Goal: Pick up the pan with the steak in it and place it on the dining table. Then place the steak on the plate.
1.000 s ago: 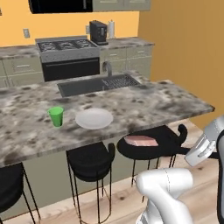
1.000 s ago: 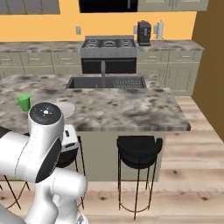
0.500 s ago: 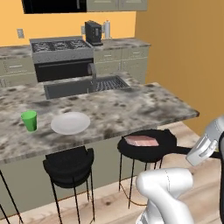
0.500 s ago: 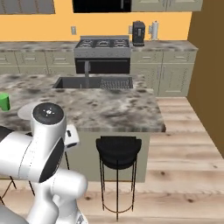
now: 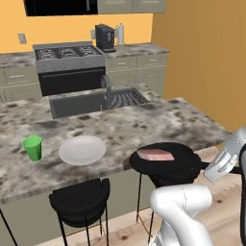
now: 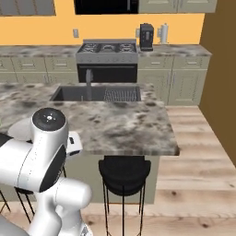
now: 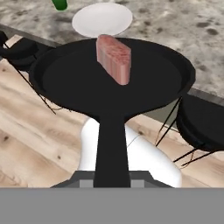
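- Pan [image 5: 166, 161] hangs in the air just off the near edge of the dining table [image 5: 144, 122], level with the granite top but not yet over it; my reading is that it is being carried across to be set down.
- Steak [image 5: 155, 154] lies flat inside the pan, toward the table side of its base, so the pan is evidently kept level to stop the meat sliding.
- Gripper [image 5: 222, 167] sits partway along the long handle, on the side away from the table. Its fingers are closed right down on the handle, which in the hand view runs straight back from the pan [image 7: 111, 78] to the bottom of the picture. Holding it partway along keeps the hand away from the counter edge.
- Plate [image 5: 82, 149] rests on the table near its front edge, to the left of the pan, with a green cup [image 5: 32, 147] just beyond it. It is bare and awaits the steak [image 7: 114, 57].
- Bar stool [image 5: 80, 202] stands under the table's front edge, below the plate.
- Hard to make out: the fingertips themselves are covered by the handle in the hand view, so the exact contact is hidden. In the right base view the robot's own white body blocks the near left part of the table [image 6: 124, 126].
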Tool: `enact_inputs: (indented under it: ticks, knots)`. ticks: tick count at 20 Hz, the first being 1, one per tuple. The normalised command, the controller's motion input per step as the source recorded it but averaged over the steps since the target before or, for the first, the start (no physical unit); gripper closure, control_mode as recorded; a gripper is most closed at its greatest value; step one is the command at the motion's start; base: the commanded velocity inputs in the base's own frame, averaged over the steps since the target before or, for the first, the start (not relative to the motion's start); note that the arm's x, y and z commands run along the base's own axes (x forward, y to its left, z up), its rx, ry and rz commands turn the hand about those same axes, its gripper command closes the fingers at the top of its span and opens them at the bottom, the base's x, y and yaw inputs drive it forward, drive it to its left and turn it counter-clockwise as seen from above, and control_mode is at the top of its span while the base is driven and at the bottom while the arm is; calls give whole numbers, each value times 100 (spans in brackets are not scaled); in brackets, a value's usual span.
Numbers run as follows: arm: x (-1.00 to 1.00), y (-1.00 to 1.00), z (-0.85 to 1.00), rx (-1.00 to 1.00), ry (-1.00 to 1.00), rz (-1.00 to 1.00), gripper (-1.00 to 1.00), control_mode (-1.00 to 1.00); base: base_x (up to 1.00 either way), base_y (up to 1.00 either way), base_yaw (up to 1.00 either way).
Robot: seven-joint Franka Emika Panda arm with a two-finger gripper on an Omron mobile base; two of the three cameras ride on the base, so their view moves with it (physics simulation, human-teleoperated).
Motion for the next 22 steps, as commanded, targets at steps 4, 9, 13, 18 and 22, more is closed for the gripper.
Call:
enact_inputs:
  ticks: [4,9,13,18,22]
  knots:
    - [0,0,0,0,0,0,100,100,44,0,0]
    - [4,-1,0,0,0,0,100,-100,2,0,0]
    - [66,-5,-5,0,0,0,100,-100,0,0,0]
    - [68,-16,-7,3,0,0,100,-100,0,0,0]
    - [47,-12,-12,4,0,1,100,-100,0,0,0]
